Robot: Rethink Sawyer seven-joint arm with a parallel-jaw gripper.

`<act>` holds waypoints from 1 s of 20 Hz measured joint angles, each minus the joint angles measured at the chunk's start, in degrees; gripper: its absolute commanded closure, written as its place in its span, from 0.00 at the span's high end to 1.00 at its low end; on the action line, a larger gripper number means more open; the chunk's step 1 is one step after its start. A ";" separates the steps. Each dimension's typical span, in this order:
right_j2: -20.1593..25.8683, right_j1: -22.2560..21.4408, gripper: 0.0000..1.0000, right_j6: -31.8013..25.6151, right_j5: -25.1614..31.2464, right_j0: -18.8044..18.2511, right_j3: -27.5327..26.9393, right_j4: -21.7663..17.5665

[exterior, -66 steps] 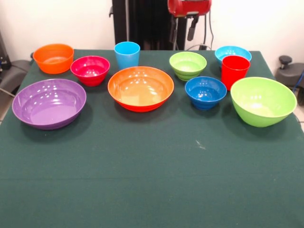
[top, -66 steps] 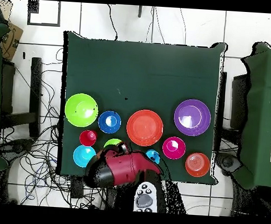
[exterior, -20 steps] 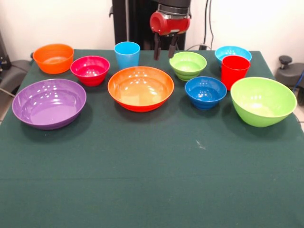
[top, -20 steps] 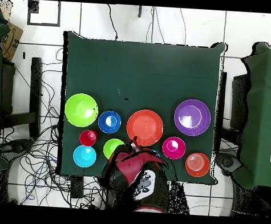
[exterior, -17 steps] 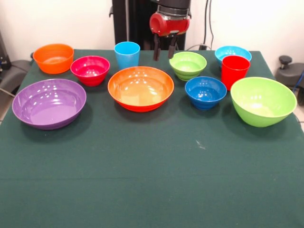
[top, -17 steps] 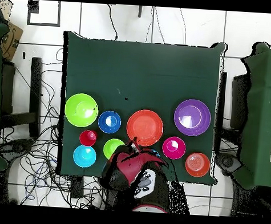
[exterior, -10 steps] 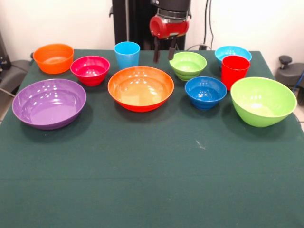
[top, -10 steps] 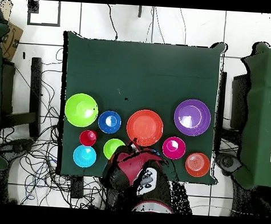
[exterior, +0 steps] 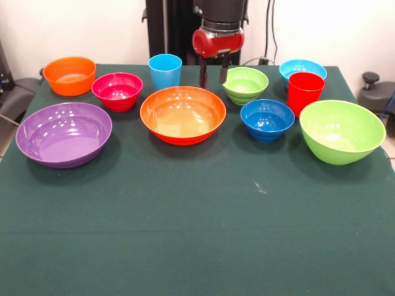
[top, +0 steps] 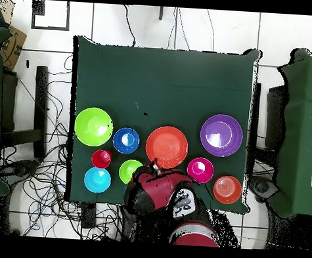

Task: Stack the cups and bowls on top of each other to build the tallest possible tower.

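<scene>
All bowls and cups stand apart on the green table; no pile is built. In the front view: large purple bowl (exterior: 63, 134), large orange bowl (exterior: 182, 115), large lime bowl (exterior: 341, 131), small orange bowl (exterior: 70, 75), magenta-red bowl (exterior: 117, 90), small lime bowl (exterior: 244, 84), dark blue bowl (exterior: 266, 119), light blue bowl (exterior: 302, 66), light blue cup (exterior: 165, 71), red cup (exterior: 305, 92). My gripper (exterior: 212, 74) hangs open and empty over the far edge of the large orange bowl, between the light blue cup and the small lime bowl. In the overhead view the gripper (top: 154, 168) is at the large orange bowl's (top: 167, 147) lower edge.
The robot's black pedestal (exterior: 176, 28) stands behind the table. The red arm (top: 164, 197) hides the light blue cup in the overhead view. The table's near half (exterior: 197, 234) holds nothing. Cables lie on the floor around the table (top: 30, 179).
The gripper has swung from the back right to hang between the light blue cup and the small lime bowl, and has come down slightly. No bowl or cup has moved.
</scene>
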 measured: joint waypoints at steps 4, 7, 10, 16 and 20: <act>1.35 0.57 1.00 0.00 0.00 -0.79 0.33 0.00; 1.95 0.82 1.00 0.00 0.01 -0.99 0.56 0.00; 2.66 0.87 1.00 0.00 0.00 -1.15 0.83 0.00; 3.97 0.87 1.00 0.00 0.00 -2.22 1.17 0.00; 4.80 0.88 1.00 0.00 0.01 -3.14 1.39 0.00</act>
